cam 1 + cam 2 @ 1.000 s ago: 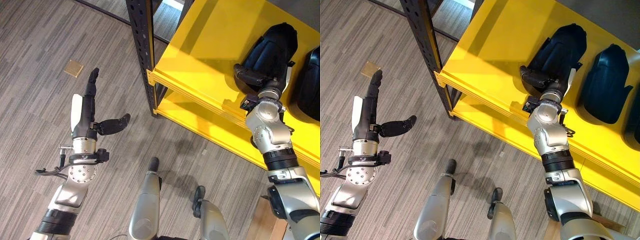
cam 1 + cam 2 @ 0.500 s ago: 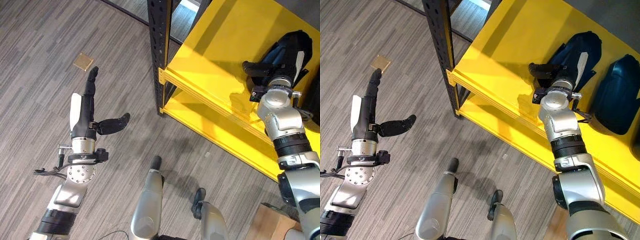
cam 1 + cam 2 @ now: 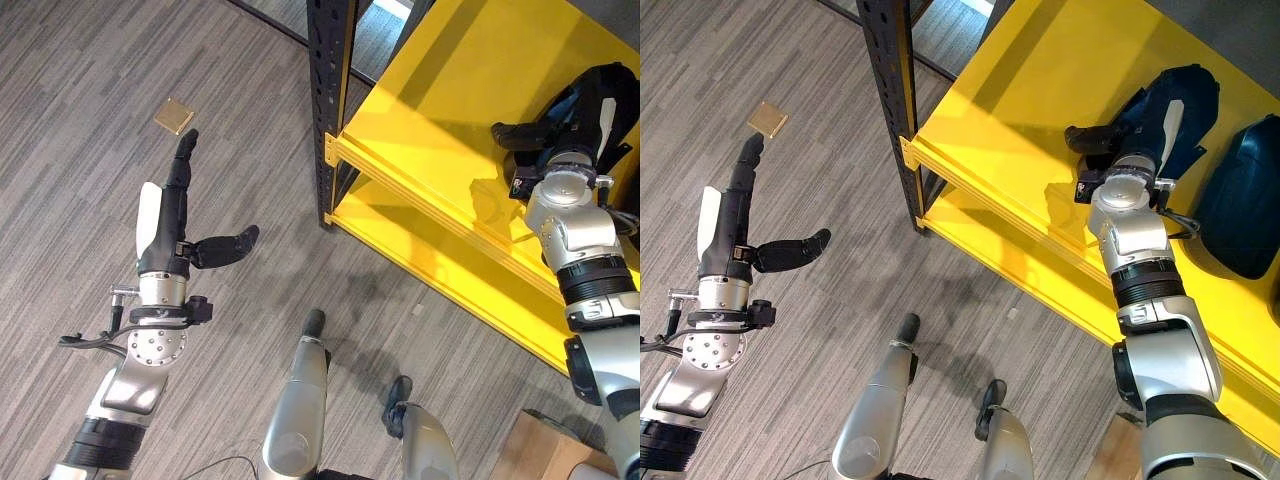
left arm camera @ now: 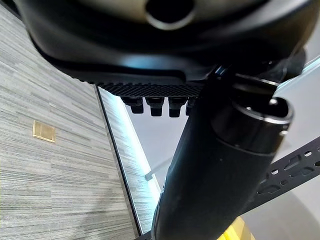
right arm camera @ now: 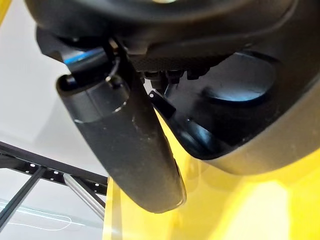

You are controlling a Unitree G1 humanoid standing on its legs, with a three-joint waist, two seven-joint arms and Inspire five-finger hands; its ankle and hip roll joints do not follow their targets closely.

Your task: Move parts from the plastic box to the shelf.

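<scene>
The dark blue moulded plastic part (image 3: 1168, 110) lies on the yellow metal shelf (image 3: 1020, 110) at two o'clock. The right hand (image 3: 1118, 140) lies against its near edge, thumb stretched out; whether the fingers grip the part cannot be told. A second dark part (image 3: 1245, 205) sits just beside it at three o'clock. At nine o'clock the left hand (image 3: 175, 215) hangs over grey carpet (image 3: 80, 150), fingers straight, holding nothing
</scene>
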